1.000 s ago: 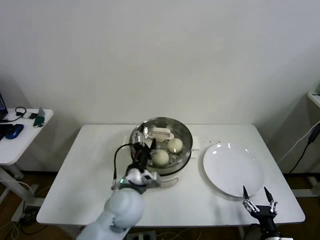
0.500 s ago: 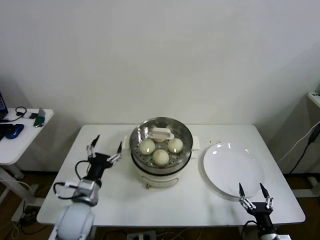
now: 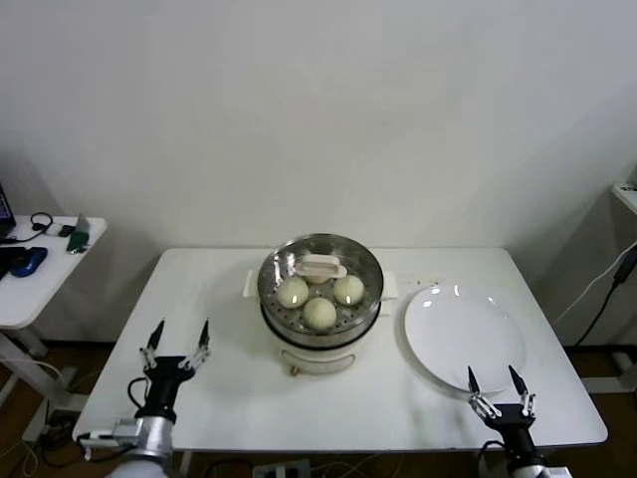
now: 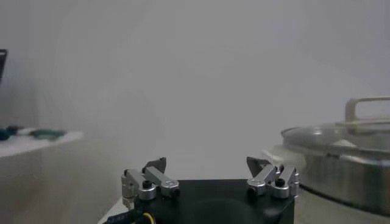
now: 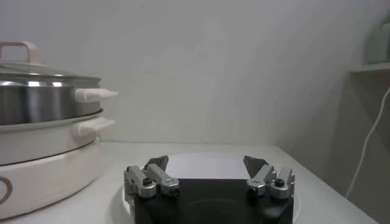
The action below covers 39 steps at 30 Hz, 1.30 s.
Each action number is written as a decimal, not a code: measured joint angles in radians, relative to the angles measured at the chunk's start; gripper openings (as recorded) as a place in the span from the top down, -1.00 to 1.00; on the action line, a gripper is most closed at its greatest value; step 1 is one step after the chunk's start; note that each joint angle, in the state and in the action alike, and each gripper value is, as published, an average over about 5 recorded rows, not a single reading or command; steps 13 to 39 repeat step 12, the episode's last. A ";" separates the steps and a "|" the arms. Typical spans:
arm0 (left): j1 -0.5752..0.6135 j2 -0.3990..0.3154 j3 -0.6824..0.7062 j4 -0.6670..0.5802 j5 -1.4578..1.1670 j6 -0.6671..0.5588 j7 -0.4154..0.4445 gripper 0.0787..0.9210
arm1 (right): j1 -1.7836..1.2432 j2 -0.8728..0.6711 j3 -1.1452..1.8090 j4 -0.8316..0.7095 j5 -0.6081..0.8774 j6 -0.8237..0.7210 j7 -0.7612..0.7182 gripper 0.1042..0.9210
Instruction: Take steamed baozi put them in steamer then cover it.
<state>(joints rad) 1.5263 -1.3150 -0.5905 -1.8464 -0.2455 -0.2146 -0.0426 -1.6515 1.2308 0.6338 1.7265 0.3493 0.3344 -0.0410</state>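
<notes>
Sitting beside covered steamer (image 3: 320,309): white plate (image 3: 463,337); both tools (image 3: 176,341) (image 3: 495,383) wide, empty.

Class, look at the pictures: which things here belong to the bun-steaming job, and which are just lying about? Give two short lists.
Belongs to the job:
- steamed baozi, inside the steamer
- steamer
- cover, on the steamer
- left gripper and right gripper, both open and empty

Just lying about:
- white plate, bare
- side table with small items
</notes>
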 measured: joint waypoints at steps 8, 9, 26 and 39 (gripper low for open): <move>0.038 -0.005 -0.016 0.028 -0.045 -0.056 0.014 -0.77 | 0.006 -0.004 -0.004 -0.003 -0.003 -0.002 -0.001 -0.76; 0.041 -0.006 -0.018 0.030 -0.049 -0.061 0.015 -0.77 | 0.006 -0.005 -0.005 -0.004 -0.003 -0.002 -0.001 -0.76; 0.047 -0.008 -0.020 0.033 -0.056 -0.071 0.017 -0.77 | 0.007 -0.006 -0.006 -0.006 -0.003 -0.002 -0.001 -0.76; 0.047 -0.008 -0.020 0.033 -0.056 -0.071 0.017 -0.77 | 0.007 -0.006 -0.006 -0.006 -0.003 -0.002 -0.001 -0.76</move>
